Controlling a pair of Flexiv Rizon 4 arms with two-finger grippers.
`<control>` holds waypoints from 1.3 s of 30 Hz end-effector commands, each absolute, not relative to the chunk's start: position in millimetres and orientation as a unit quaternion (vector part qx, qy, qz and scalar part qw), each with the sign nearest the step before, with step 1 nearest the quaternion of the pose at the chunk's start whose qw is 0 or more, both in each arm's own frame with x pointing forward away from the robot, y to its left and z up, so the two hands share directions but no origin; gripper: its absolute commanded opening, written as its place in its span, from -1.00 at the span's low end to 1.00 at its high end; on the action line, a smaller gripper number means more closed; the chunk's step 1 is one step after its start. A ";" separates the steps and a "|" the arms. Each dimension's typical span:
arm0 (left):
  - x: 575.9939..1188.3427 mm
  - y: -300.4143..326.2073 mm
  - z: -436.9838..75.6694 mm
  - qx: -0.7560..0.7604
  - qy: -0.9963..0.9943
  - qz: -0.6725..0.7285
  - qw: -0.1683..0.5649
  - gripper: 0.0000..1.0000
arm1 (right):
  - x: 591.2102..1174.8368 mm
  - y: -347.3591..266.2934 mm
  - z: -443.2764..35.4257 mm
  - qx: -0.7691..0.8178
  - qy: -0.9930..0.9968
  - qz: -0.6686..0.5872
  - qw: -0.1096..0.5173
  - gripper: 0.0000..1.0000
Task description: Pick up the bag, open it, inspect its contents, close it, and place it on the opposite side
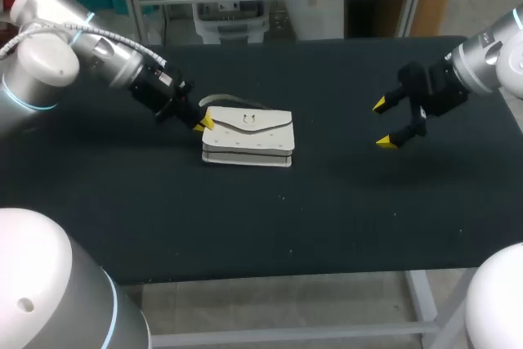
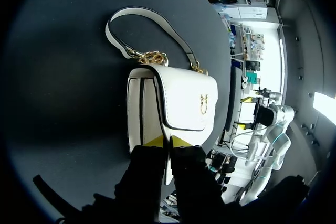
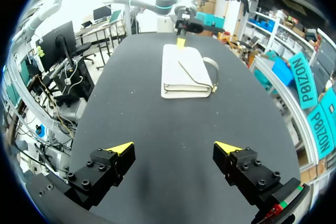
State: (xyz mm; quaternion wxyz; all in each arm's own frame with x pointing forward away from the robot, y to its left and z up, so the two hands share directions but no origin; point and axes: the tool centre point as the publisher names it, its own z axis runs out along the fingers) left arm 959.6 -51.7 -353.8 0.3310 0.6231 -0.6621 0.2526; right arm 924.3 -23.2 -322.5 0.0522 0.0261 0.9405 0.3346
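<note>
Your bag [image 1: 249, 138] lies flat on the bench [image 1: 286, 226], flap [image 2: 186, 95] facing up. It is white with dark edging, and a small gold clasp [image 2: 203, 103] sits on the flap.

Your left gripper [image 1: 204, 123] is at the bag's left end, low against the corner. In the left wrist view [image 2: 168, 141] its jaws stand narrow, with the front panel's edge [image 2: 169, 153] running between the two yellow tips, one on each side of it, so they are pinching the bag's body. The bag [image 2: 184, 98] stretches away ahead of the tips. At its far end the strap [image 2: 152, 22] loops out on the bench, joined to the bag by a gold chain [image 2: 149, 56].

Your right gripper [image 1: 382, 124] hangs above the bench well to the right of the bag, touching nothing. Its jaws are spread wide with only bare bench between them [image 3: 173, 148]. From that wrist, the bag [image 3: 184, 69] lies well ahead, its strap [image 3: 212, 72] curling off one side. The left gripper [image 3: 181, 40] shows at the bag's far end.
</note>
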 end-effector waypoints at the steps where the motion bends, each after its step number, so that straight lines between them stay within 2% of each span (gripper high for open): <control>1: 956.9 -68.5 -363.5 0.650 -0.635 0.311 0.278 -1.00 | 924.8 -22.7 -322.8 0.026 0.941 0.334 0.052 1.00; 6: 956.1 -75.6 -361.6 0.667 -0.615 0.328 0.262 -1.00 | 924.8 -22.7 -322.8 0.026 0.941 0.334 0.052 1.00; 39: 956.0 -110.5 -358.4 0.643 -0.629 0.330 0.286 -1.00 | 924.8 -22.7 -322.8 0.026 0.941 0.334 0.052 1.00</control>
